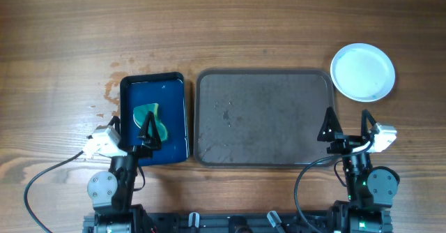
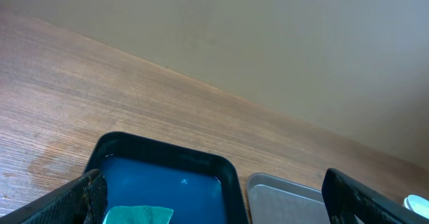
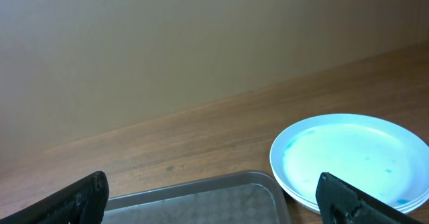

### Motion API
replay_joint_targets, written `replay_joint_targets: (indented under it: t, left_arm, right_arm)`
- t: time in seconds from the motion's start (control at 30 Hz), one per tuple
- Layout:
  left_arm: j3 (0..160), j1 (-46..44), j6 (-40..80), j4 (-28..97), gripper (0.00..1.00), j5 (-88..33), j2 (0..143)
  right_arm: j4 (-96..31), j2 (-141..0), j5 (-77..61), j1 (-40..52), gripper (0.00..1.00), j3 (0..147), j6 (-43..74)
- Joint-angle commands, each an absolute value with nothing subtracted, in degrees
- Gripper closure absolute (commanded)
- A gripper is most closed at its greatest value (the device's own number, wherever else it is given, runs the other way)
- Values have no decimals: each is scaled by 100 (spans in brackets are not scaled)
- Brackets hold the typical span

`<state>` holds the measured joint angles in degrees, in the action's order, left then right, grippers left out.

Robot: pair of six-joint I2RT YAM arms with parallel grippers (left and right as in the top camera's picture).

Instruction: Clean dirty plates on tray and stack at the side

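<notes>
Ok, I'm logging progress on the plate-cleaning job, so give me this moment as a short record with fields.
tray: grey, mid-table, no plates on it, a few specks
plates: white, stacked on the table beyond the tray's far right corner
basin: dark, holds blue water, just left of the tray
sponge: green, in the basin
left gripper: open, over the sponge
right gripper: open, empty, at the tray's right edge

Stacked white plates (image 3: 348, 158), grey tray (image 3: 201, 196) just beside
</notes>
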<state>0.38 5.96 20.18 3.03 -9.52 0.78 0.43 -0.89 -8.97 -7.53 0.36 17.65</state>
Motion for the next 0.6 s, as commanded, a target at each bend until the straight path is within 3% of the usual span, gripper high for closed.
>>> replay_joint_targets:
  t: [0.0, 0.57]
  left_arm:
    - [32, 624, 1970, 351, 0, -1002, 32]
    - [32, 624, 1970, 351, 0, -1002, 32]
  right_arm:
    - [62, -27, -904, -740, 0, 30, 1667]
    - [62, -82, -904, -740, 0, 30, 1664]
